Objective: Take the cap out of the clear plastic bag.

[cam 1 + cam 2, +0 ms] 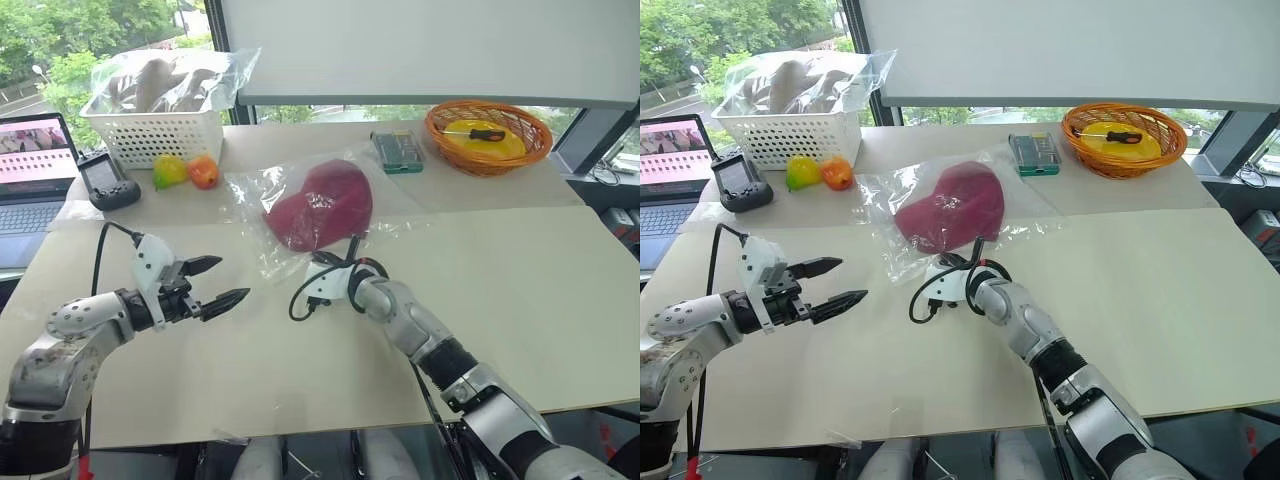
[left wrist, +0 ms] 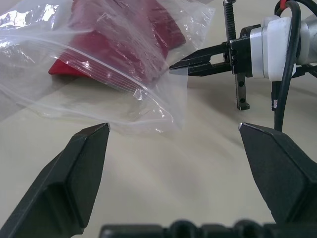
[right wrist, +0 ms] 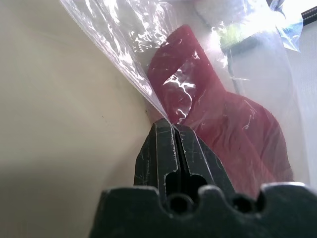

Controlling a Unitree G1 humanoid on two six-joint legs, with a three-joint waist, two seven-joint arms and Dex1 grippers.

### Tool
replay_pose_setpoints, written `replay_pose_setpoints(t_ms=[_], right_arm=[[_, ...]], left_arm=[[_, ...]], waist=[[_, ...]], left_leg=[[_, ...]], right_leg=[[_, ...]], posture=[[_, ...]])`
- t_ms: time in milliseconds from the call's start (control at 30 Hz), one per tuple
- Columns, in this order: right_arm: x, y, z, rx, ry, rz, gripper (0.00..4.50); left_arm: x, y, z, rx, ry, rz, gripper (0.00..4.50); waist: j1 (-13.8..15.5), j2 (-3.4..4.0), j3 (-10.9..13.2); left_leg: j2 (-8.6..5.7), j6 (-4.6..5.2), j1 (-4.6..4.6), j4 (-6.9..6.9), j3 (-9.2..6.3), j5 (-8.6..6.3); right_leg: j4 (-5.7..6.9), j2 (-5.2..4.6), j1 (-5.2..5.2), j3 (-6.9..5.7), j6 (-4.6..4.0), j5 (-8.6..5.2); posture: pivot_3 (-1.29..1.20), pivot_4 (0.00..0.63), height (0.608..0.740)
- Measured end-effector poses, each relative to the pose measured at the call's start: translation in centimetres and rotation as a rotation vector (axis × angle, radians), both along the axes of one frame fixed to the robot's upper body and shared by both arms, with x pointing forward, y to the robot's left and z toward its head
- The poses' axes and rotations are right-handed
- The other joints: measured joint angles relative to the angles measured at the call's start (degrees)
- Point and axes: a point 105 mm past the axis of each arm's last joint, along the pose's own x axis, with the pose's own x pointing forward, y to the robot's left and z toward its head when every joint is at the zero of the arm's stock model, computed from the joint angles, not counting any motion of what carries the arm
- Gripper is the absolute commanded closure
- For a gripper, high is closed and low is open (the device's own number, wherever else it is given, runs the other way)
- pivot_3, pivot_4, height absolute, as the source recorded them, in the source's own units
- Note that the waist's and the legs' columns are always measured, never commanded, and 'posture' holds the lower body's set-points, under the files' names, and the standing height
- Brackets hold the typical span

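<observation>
Bag (image 1: 300,215) lies mid-table, cap (image 1: 322,205) inside, still fully enclosed. Right gripper (image 3: 171,130) is clamped tight on the bag's near edge, at the cap's 6 o'clock. Left gripper (image 1: 222,283) hangs spread wide at the bag's 8 o'clock, apart from it.

Step, as judged: bag pinned; opening it comes next. Left must catch the mouth or the cap.

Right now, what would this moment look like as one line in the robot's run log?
right claw: shut on bag edge | left claw: open, apart from bag | cap: inside bag | bag: on table
</observation>
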Motion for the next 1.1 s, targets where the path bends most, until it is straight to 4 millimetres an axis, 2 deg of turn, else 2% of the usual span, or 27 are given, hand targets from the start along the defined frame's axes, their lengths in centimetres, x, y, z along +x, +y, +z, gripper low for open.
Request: replay_pose_setpoints(t_ms=[133,233,433,500,633,800,1100], right_arm=[[-0.5,-1.6,1.3,0.044,0.004,0.033,4.44],[-1.2,-4.0,2.7,0.066,0.000,0.078,4.44],[-2.0,-9.0,3.5,0.023,0.101,0.126,4.44],[-2.3,-10.7,2.9,-0.025,0.189,0.129,4.44],[-2.4,-14.6,-0.3,-0.110,0.435,0.015,4.44],[-1.6,-16.2,-0.6,-0.106,0.516,-0.105,4.44],[-0.7,-18.3,0.0,-0.118,0.516,-0.216,4.44]], left_arm=[[0.1,-0.2,-0.2,-0.006,0.004,-0.002,0.00],[0.2,-0.2,-0.3,0.000,0.002,0.000,0.00],[0.5,-0.3,-0.5,-0.006,0.010,-0.005,0.00],[0.7,-0.4,-0.6,-0.006,0.011,-0.008,0.00],[0.9,-0.4,-0.6,-0.001,0.002,-0.006,0.00],[0.9,-0.4,-0.7,-0.004,0.005,-0.012,0.00],[1.0,-0.2,-0.9,-0.002,0.010,-0.006,0.00]], waist=[[0.3,0.00,0.0],[0.3,0.00,0.0],[0.1,0.00,0.0],[0.1,0.00,0.0],[0.2,-0.01,0.0],[0.3,0.00,0.0],[0.9,0.00,0.0]], left_leg=[[-0.01,0.00,-0.03,0.00,0.00,0.00],[-0.01,0.00,-0.01,0.00,0.00,0.00],[0.00,0.01,0.00,0.00,0.02,0.00],[0.00,0.01,0.00,0.00,0.03,0.00],[0.00,0.01,0.01,0.00,0.03,0.00],[0.00,0.01,0.07,0.01,0.06,0.00],[-0.02,0.01,-0.01,0.01,0.07,0.00]], right_leg=[[-0.05,-0.02,0.01,-0.01,0.01,0.00],[-0.07,-0.02,0.07,-0.02,0.02,-0.01],[-0.09,-0.02,0.09,-0.01,0.03,-0.01],[-0.09,-0.01,0.10,-0.02,0.02,-0.01],[-0.10,-0.03,0.13,-0.02,0.02,-0.01],[-0.08,-0.03,0.17,0.01,0.12,-0.07],[-0.14,-0.06,0.13,0.00,0.08,-0.04]], posture=[[0.00,0.150,0.736],[0.00,0.150,0.736],[0.00,0.150,0.736],[0.00,0.150,0.736],[0.00,0.150,0.736],[0.00,0.150,0.736],[0.00,0.150,0.736]])
